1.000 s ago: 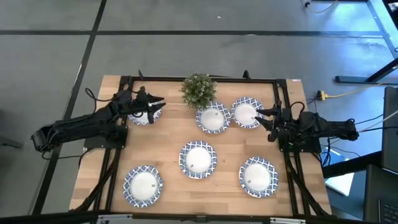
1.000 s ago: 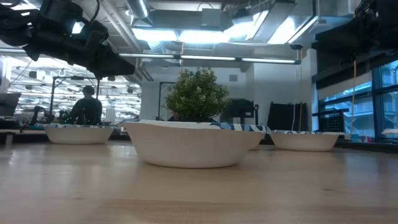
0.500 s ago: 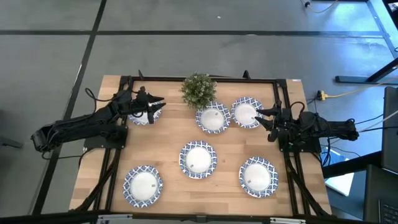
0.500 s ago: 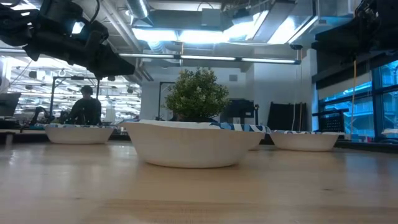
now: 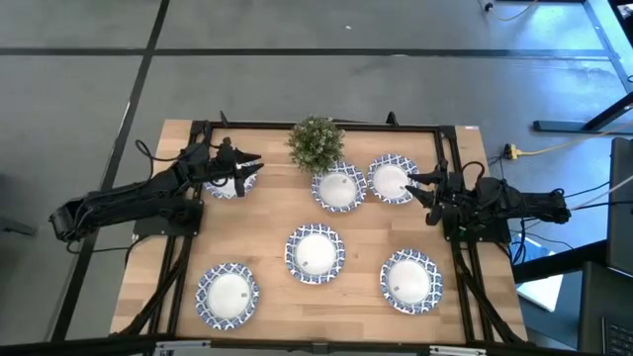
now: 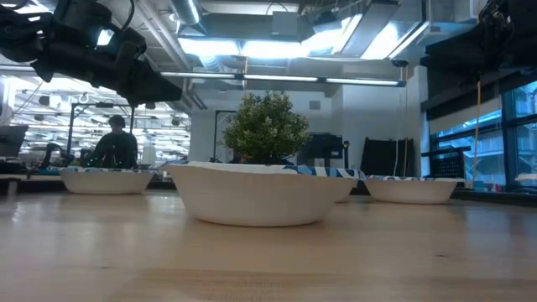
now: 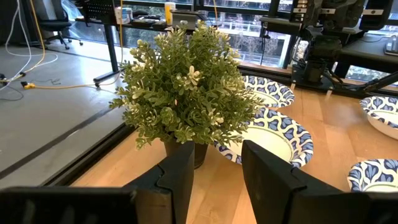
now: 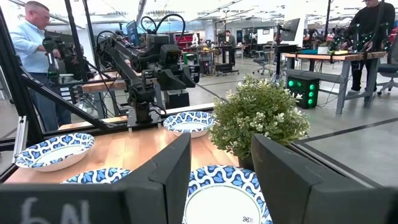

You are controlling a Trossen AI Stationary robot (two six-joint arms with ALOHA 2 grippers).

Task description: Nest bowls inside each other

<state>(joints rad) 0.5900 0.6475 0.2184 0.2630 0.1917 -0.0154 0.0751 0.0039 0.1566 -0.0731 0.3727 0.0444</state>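
pale wood planks made up the table (image 5: 267,222), set inside a dark frame on a grey floor, with bare board left between the scattered dishes. the left arm reached in from the table's left edge and the right arm from its right edge, both up near the far side.

six bowls lay apart on the wood, none nested. three sat along the far side: one at far left (image 5: 229,179) under the left gripper (image 5: 249,164), one just right of the plant (image 5: 338,188), and one at far right (image 5: 392,179) touching or nearly touching that neighbour. one lay in the middle (image 5: 316,252). two sat at the near side, left (image 5: 227,292) and right (image 5: 410,279), each well clear of the others, with open wood around them.

the potted plant (image 5: 316,142) stood upright at the far edge, its foliage overlapping the rim of the bowl beside it.

the left gripper hung over the far-left bowl, fingers spread, grasping nothing. the right gripper (image 5: 425,184) hovered at the right rim of the far-right bowl, fingers likewise parted and empty.

beyond the table lay a workshop with desks and benches; a person (image 8: 36,43) stood there.
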